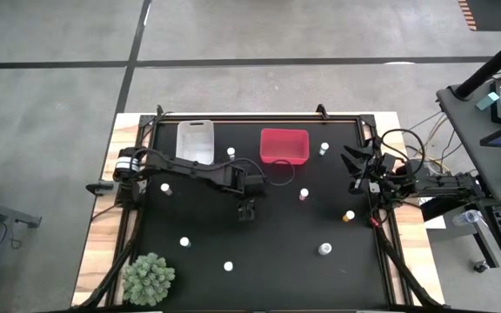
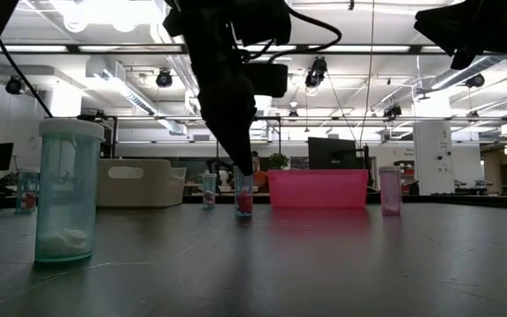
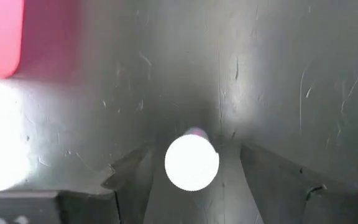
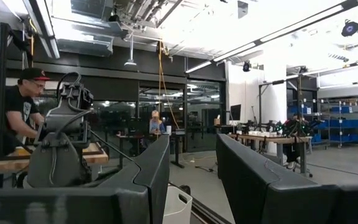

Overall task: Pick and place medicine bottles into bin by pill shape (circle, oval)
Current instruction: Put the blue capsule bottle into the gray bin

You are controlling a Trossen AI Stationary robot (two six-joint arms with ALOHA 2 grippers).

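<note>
So far the sorting has hardly begun: both tubs look empty, and the small bottles stand spread out over the black table [image 1: 277,261]. The left gripper [image 1: 248,209] hangs near the middle, its fingers spread wide around one round white-capped bottle [image 3: 191,162] without squeezing it. The right gripper [image 1: 355,165] waits by the table's right edge, its fingers parted and holding nothing. The red bin [image 1: 283,145] is shiny plastic with rounded corners, and the clear bin [image 1: 195,140] beside it is milky. A spiky green plant [image 1: 150,278] sits in a corner.
</note>
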